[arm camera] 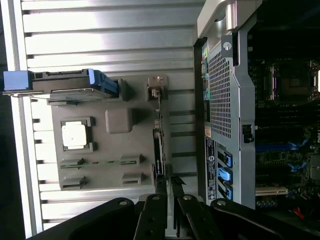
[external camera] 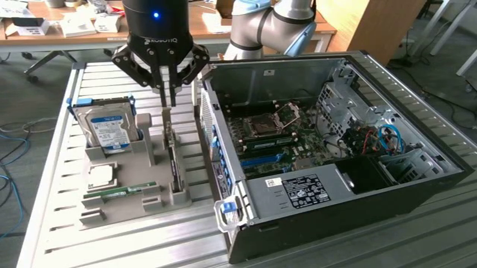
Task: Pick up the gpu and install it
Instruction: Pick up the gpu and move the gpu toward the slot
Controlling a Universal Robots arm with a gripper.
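CLEARANCE | gpu [external camera: 173, 162] flanks: hard drive [external camera: 110, 125] upright on exterior view's left, apart; computer case [external camera: 211, 120] wall just beside on exterior view's right, narrow gap | above: gripper [external camera: 167, 102] | case top open; power supply [external camera: 298, 190] blocks near corner

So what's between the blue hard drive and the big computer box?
The gpu, standing on edge in the grey holder, with the hand over it, seen in the exterior view.
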